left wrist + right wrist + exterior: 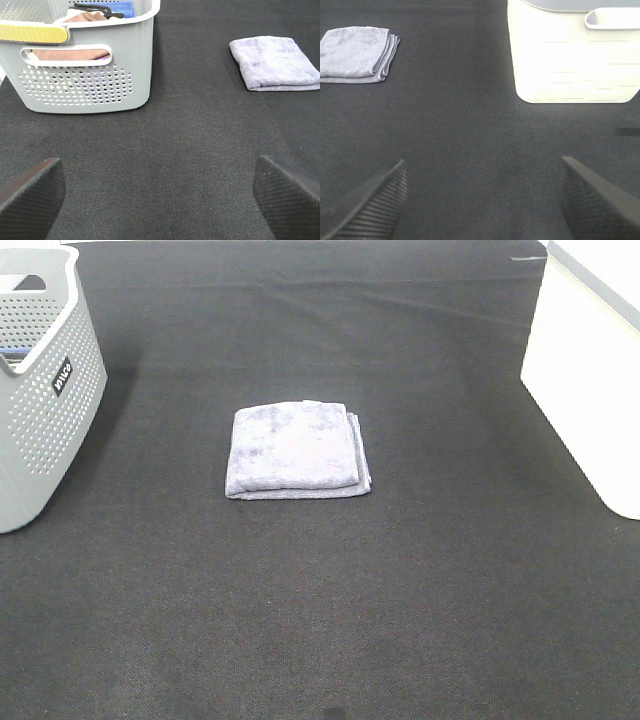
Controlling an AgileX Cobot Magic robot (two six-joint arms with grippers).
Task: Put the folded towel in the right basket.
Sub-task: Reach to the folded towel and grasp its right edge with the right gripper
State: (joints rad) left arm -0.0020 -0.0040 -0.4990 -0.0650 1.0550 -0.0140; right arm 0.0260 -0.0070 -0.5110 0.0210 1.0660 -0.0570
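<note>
A folded lavender-grey towel lies flat in the middle of the black table. It also shows in the left wrist view and the right wrist view. The white right basket stands at the right edge and shows in the right wrist view. Neither arm shows in the exterior high view. My left gripper is open and empty, well back from the towel. My right gripper is open and empty, also well back from the towel and basket.
A grey perforated basket stands at the left edge; in the left wrist view it holds brown and blue cloths. The black cloth covers the table.
</note>
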